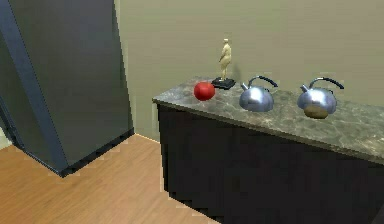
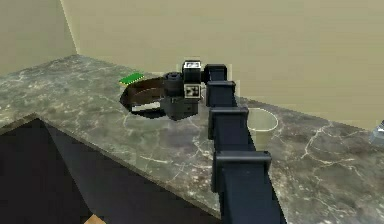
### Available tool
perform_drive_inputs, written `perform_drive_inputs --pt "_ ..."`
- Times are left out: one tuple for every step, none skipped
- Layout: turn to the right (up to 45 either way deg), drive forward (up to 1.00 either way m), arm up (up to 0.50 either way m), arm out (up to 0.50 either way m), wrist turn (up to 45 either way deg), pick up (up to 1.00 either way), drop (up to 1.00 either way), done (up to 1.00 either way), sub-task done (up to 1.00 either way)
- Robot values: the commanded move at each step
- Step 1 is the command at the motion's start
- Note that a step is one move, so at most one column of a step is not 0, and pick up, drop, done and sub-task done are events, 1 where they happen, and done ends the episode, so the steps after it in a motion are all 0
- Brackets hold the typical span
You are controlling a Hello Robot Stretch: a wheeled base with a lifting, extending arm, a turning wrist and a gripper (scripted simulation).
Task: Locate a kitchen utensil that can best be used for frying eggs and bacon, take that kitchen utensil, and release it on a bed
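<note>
well, on the marble counter, beside a small green item, lies the dark round pan, gripper right at it; can't tell if it holds anything. off-centre grip may tip the pan on lifting; arm may clip the clear dish.

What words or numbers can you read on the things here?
No words or numbers can be read.
White squares on the arm: black marks, not letters.
Kettles, red round thing, statuette: no print shows.
</note>
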Motion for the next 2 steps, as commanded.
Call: perform_drive_inputs --pt "0.0 0.0 0.02 0.0 0.0 0.0 0.0 0.0 0.0" --pt "0.0 0.0 0.0 0.0 -45.0 0.0 0.0 0.0 0.0"
